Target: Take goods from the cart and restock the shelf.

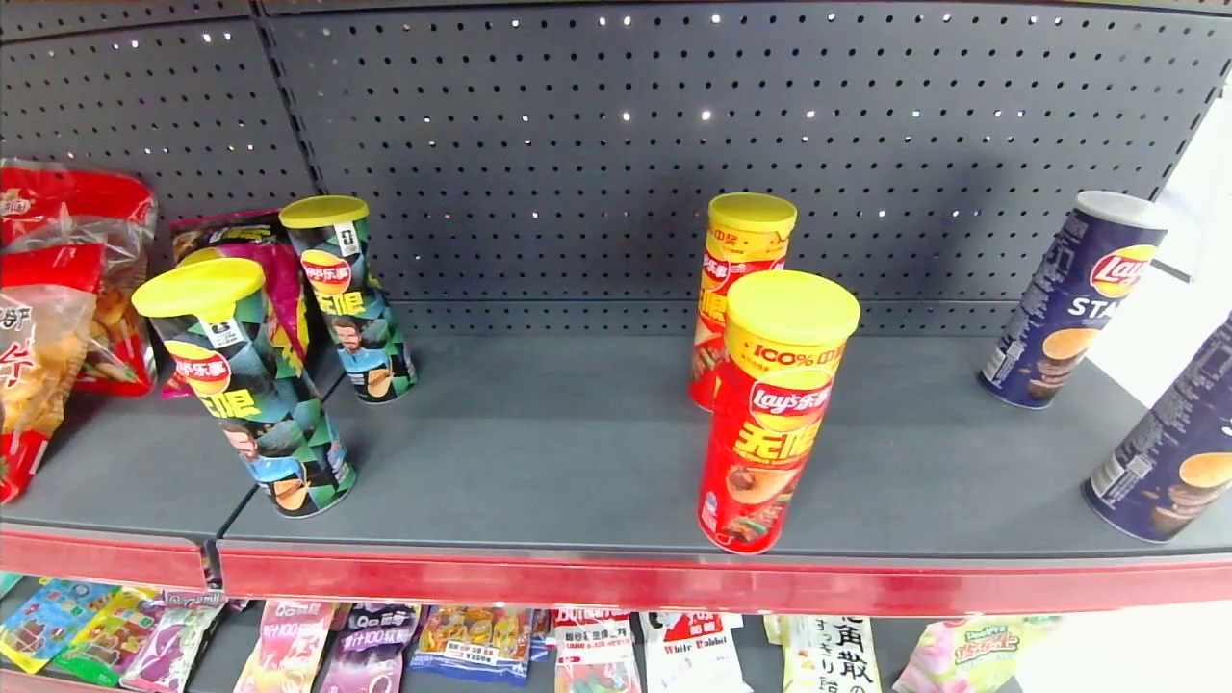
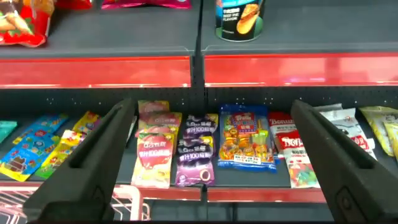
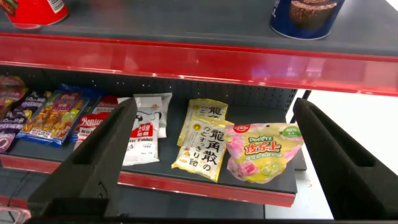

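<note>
The grey upper shelf (image 1: 577, 452) carries two red chip cans (image 1: 770, 423) in the middle, two green cans (image 1: 250, 395) to the left and two dark blue cans (image 1: 1068, 308) at the right. My left gripper (image 2: 205, 168) is open with nothing in it, level with the lower shelf and below a green can (image 2: 239, 22). My right gripper (image 3: 211, 168) is open too, with nothing between its fingers. It faces the lower shelf below a red can (image 3: 34, 12) and a blue can (image 3: 305, 15).
Chip bags (image 1: 58, 289) crowd the upper shelf's left end. Flat snack bags (image 2: 186, 155) (image 3: 205, 146) lie in a row on the lower shelf behind the red front rail (image 1: 616, 582). White wire mesh (image 2: 124, 208) shows under the left gripper. Bare shelf lies between the can groups.
</note>
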Robot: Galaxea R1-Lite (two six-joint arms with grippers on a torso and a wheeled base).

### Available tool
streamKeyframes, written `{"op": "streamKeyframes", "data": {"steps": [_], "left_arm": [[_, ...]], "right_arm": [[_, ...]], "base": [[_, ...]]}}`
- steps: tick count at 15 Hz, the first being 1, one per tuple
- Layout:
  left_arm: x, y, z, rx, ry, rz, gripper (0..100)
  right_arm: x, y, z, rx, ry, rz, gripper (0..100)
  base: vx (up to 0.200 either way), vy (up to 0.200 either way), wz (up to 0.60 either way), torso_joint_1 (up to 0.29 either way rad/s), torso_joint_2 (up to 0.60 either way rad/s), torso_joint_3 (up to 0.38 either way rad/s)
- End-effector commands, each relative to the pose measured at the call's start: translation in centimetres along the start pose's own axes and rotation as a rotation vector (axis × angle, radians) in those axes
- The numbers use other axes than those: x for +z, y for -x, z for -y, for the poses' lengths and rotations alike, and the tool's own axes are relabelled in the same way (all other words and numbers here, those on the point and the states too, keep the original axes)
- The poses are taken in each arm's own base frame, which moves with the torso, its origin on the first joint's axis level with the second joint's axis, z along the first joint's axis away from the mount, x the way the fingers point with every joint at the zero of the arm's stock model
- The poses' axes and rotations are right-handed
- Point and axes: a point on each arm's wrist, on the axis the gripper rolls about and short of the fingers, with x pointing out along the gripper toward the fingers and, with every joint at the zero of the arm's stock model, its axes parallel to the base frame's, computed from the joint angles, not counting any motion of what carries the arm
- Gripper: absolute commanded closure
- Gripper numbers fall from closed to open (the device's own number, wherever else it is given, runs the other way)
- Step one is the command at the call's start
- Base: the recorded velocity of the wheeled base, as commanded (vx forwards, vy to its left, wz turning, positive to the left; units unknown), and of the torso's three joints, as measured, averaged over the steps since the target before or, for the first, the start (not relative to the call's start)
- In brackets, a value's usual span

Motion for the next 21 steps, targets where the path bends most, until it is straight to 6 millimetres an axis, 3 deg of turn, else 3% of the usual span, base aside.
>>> {"op": "streamKeyframes", "data": {"steps": [1,9,11,12,13,17,18,19,21], "left_arm": [[-0.1,-0.1,0.0,0.001,-0.009,-0.006,0],[0.1,-0.4,-0.1,0.338,0.025,-0.076,0],[-0.1,0.1,0.0,0.279,0.055,-0.014,0],[-0.3,0.6,0.2,0.054,0.04,0.06,0],[-0.3,0.7,0.3,0.02,0.022,0.073,0],[-0.4,0.6,0.2,0.06,0.061,0.096,0],[-0.4,0.5,0.4,-0.005,0.032,0.089,0],[-0.5,0.5,0.4,0.003,0.109,0.084,0],[-0.8,0.4,0.2,0.082,0.105,0.101,0]], "right_arm": [[0.0,0.0,0.0,0.002,0.0,-0.002,0],[0.0,0.0,0.0,0.002,0.002,-0.002,0],[0.0,0.0,0.0,0.0,0.002,-0.002,0],[0.0,0.0,0.0,0.0,0.002,-0.002,0],[0.0,0.0,0.0,0.0,0.002,-0.002,0],[0.0,0.0,0.0,0.0,0.002,-0.002,0],[0.0,0.0,0.0,0.0,0.002,-0.002,0],[0.0,0.0,0.0,0.0,0.0,-0.002,0],[0.0,0.0,0.0,0.0,-0.002,-0.002,0]], "base": [[0.0,0.0,0.0,0.0,0.0,0.0],[0.0,0.0,0.0,0.0,0.0,0.0],[0.0,0.0,0.0,0.0,0.0,0.0],[0.0,0.0,0.0,0.0,0.0,0.0],[0.0,0.0,0.0,0.0,0.0,0.0],[0.0,0.0,0.0,0.0,0.0,0.0],[0.0,0.0,0.0,0.0,0.0,0.0],[0.0,0.0,0.0,0.0,0.0,0.0],[0.0,0.0,0.0,0.0,0.0,0.0]]}}
